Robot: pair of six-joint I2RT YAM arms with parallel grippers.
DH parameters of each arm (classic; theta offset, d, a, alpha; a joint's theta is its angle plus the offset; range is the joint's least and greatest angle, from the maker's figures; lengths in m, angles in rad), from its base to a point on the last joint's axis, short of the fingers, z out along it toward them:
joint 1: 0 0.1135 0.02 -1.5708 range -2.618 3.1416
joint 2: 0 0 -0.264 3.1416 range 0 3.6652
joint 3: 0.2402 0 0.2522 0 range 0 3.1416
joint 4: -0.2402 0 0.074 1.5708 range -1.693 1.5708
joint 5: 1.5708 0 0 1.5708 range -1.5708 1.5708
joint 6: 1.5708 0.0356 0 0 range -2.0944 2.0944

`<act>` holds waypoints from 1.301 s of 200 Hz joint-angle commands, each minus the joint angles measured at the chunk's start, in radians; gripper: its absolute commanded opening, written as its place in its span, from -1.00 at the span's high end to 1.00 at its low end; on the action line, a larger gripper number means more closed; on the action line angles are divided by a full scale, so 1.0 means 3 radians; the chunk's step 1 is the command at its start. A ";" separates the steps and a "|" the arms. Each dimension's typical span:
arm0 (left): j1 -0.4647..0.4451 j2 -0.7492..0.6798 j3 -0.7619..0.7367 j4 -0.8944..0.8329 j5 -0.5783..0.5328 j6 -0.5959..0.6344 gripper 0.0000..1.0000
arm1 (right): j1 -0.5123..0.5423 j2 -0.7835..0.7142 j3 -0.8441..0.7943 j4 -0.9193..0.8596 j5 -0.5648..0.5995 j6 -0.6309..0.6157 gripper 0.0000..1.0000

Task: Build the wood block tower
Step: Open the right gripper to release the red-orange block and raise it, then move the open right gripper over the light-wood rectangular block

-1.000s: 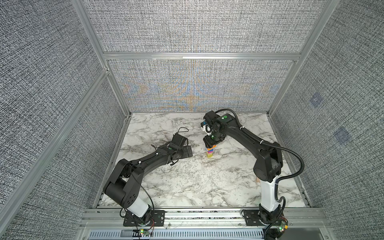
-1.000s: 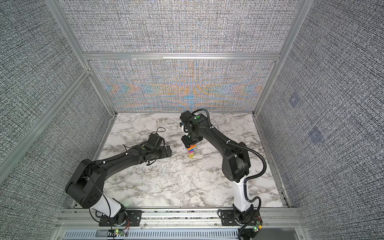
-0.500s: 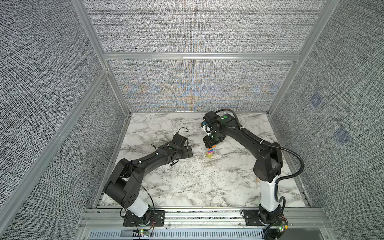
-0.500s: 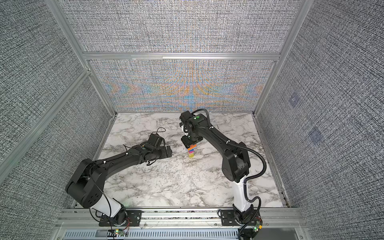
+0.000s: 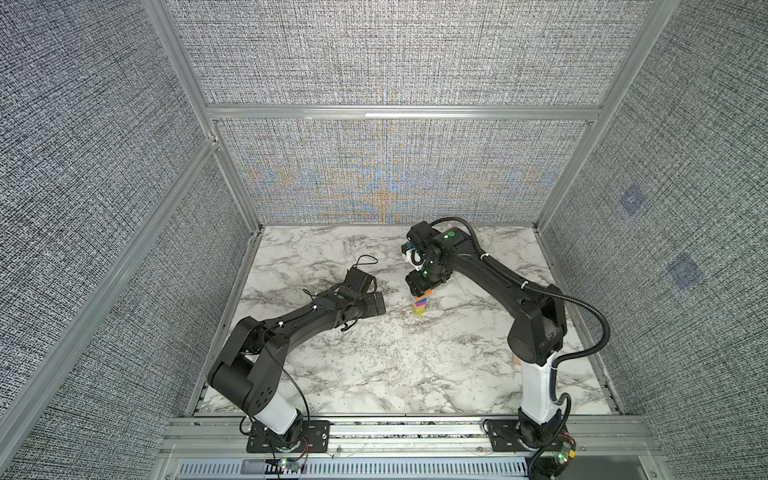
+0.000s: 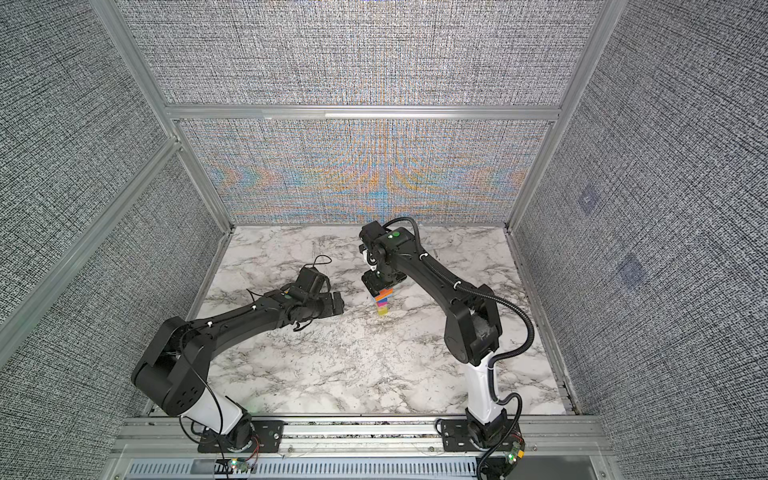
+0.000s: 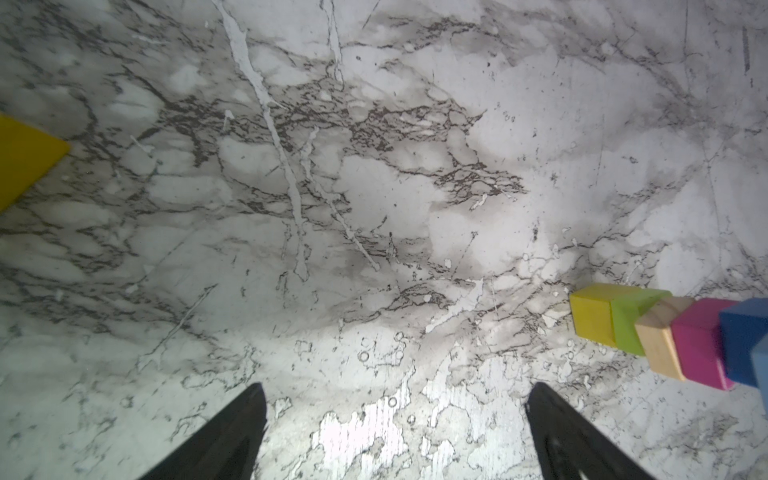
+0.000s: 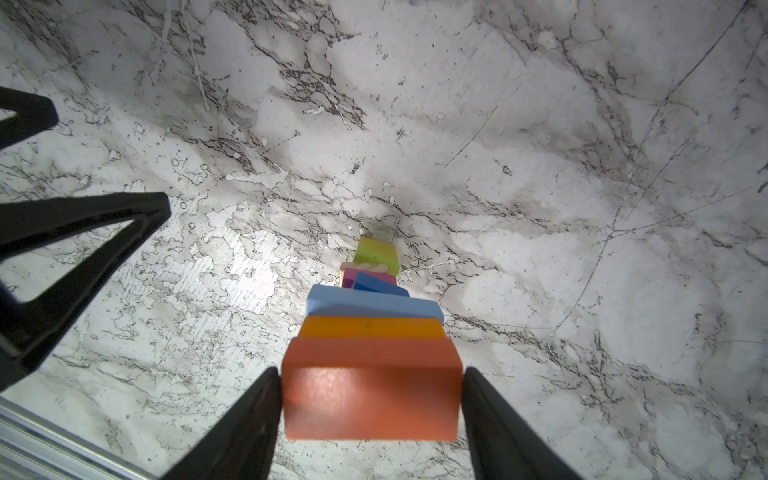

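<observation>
The tower (image 5: 419, 304) (image 6: 382, 303) stands mid-table as a narrow column of wood blocks. From above I see a lime cube (image 8: 376, 251) at the base, then magenta, blue, a light blue slab (image 8: 374, 303) and an orange slab (image 8: 370, 326). A red-orange block (image 8: 370, 390) lies on top. My right gripper (image 8: 371, 370) (image 5: 419, 289) straddles that top block, open, its fingers just off its sides. My left gripper (image 7: 397, 384) (image 5: 376, 306) rests low to the left of the tower, wide open and empty. A yellow block (image 7: 25, 158) lies on the marble off to its left.
The left gripper's fingers (image 8: 62, 232) show close beside the tower in the right wrist view. An aluminium rail (image 8: 41, 436) borders the marble table (image 5: 374, 374). Grey fabric walls enclose the table on three sides.
</observation>
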 commanded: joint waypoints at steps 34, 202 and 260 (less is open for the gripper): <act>0.0012 -0.0113 -0.0003 -0.0109 -0.0073 0.0009 -0.97 | 0.0004 -0.0125 -0.0024 -0.0008 -0.0066 0.0045 -0.50; -0.0047 -0.0601 -0.0369 -0.0086 0.0084 -0.0024 -0.96 | -0.0949 -0.1787 -0.1807 0.0435 -0.0146 0.1347 -0.58; -0.0103 -0.0598 -0.0610 0.0247 0.0207 -0.0156 -0.96 | -0.1456 -0.2490 -0.2859 0.0710 0.0045 0.1704 -0.60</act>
